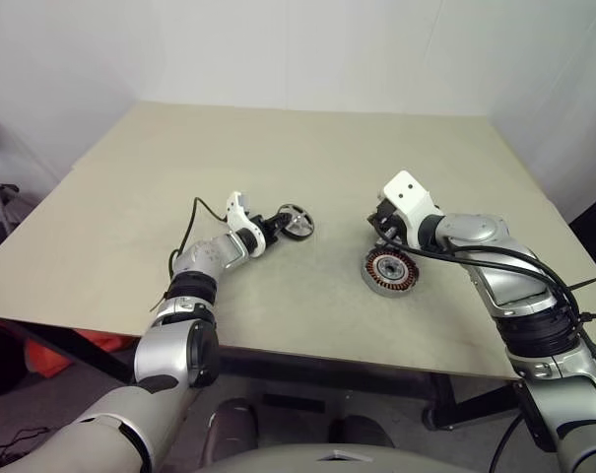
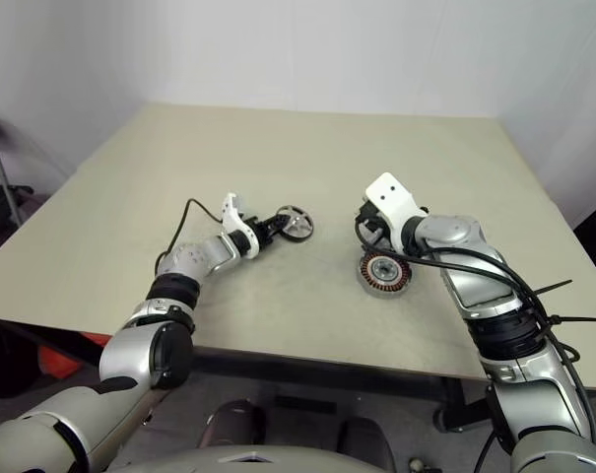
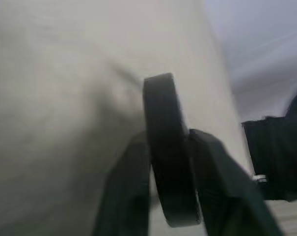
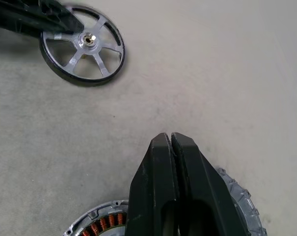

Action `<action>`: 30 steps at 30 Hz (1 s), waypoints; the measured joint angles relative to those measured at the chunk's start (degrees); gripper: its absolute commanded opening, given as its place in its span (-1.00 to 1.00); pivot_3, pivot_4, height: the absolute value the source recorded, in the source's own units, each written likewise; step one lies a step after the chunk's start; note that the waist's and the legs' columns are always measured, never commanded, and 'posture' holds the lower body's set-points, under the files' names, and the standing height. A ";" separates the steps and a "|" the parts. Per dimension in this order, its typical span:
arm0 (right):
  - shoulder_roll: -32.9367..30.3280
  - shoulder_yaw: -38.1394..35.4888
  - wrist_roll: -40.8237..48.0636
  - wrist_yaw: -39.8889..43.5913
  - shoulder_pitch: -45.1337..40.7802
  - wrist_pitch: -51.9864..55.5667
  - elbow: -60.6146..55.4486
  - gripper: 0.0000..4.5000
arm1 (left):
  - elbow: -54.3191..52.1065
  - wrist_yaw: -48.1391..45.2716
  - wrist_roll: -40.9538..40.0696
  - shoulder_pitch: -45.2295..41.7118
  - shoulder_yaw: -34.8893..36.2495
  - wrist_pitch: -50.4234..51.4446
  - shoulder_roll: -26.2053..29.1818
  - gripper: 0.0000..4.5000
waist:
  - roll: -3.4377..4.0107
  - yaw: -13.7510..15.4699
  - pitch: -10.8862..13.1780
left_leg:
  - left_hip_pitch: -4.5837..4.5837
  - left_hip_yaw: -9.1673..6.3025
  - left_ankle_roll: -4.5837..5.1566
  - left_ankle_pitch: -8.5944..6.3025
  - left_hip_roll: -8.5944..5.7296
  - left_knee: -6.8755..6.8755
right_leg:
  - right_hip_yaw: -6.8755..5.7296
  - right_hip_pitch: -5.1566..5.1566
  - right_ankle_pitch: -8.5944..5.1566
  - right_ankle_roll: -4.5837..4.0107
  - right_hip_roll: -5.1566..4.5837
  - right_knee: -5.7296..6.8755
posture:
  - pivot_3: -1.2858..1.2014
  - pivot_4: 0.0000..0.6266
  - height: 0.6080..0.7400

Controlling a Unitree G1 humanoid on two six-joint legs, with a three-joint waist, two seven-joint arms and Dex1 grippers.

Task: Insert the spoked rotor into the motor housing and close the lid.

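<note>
Both left jaws clamped across spoked rotor point(image 4: 83, 45) rim; right jaws together above motor housing point(image 1: 389, 270).

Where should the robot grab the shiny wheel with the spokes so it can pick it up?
By its thin rim. The spoked rotor is tipped up on edge on the table, so the rim sticks out, narrow enough to pinch. Coming from the robot's left side looks best; the left gripper has its jaws on either side of the rim there. The hub is too small.

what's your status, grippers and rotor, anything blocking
Left gripper closed on spoked rotor rim. Right gripper shut, empty, above motor housing. Table between them bare, nothing blocking.
</note>
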 measured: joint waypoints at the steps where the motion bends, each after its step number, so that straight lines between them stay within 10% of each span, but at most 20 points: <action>1: -0.44 0.01 -0.25 -0.03 0.00 -0.35 0.40 -1.00 | -0.11 -0.01 -0.01 0.02 -0.02 0.29 0.09 -0.79 | 0.00 -0.05 0.00 | 0.00 0.00 0.00 0.00 0.00 0.00 | 0.00 0.00 0.00 0.00 0.00 0.00 | 0.03 -1.00 1.00; 13: -17.64 -1.55 -7.12 -0.10 5.06 -7.40 7.26 -1.00 | -6.37 -2.24 -10.06 2.47 4.59 12.10 -1.86 -0.79 | -0.04 0.15 0.06 | -0.45 -0.03 0.29 -0.17 0.01 -0.11 | -0.18 -0.18 -0.01 0.03 0.00 -0.45 | 0.03 -1.00 1.00; 30: -20.45 -5.29 -7.29 0.44 21.34 0.09 -6.86 -1.00 | -3.52 -4.73 -13.02 -0.08 -1.49 18.47 -8.37 -0.79 | 0.01 -0.04 0.07 | -0.33 -0.01 0.71 -0.41 -0.03 -0.07 | -0.20 -0.02 -0.03 0.06 -0.09 -0.58 | 0.03 -1.00 1.00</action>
